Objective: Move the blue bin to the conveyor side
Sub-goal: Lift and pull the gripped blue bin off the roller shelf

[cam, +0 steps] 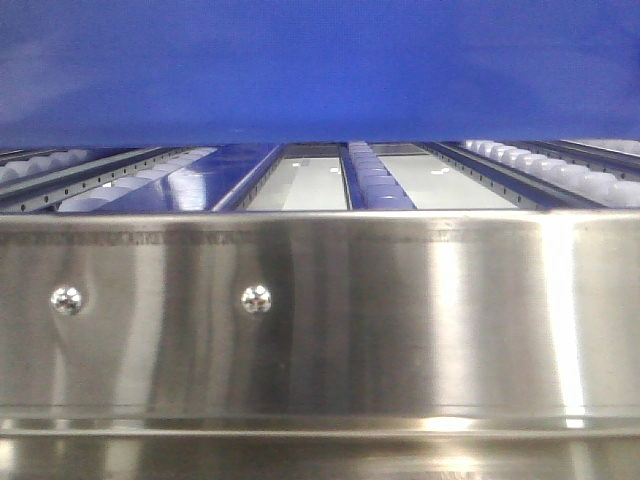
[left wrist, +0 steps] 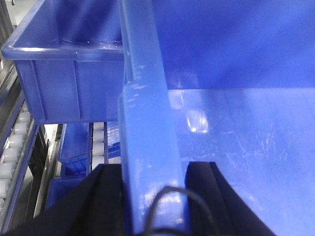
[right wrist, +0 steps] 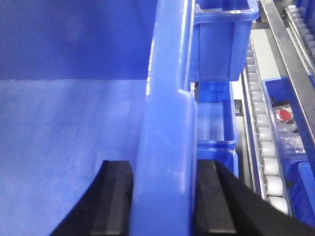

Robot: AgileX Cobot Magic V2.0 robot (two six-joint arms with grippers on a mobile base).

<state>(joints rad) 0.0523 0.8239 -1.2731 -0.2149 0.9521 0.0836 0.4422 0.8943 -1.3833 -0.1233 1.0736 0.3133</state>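
Jaws, both arms: left gripper (left wrist: 155,196) clamped across the thick rim of the blue bin (left wrist: 236,147), one finger inside and one outside. Right gripper (right wrist: 165,196) grips the rim likewise. Front view: bin wall fills the far top, over the conveyor rollers (cam: 375,175), beyond the steel rail (cam: 320,320). Roller contact unclear. Second blue bin (right wrist: 221,44) sits farther along.
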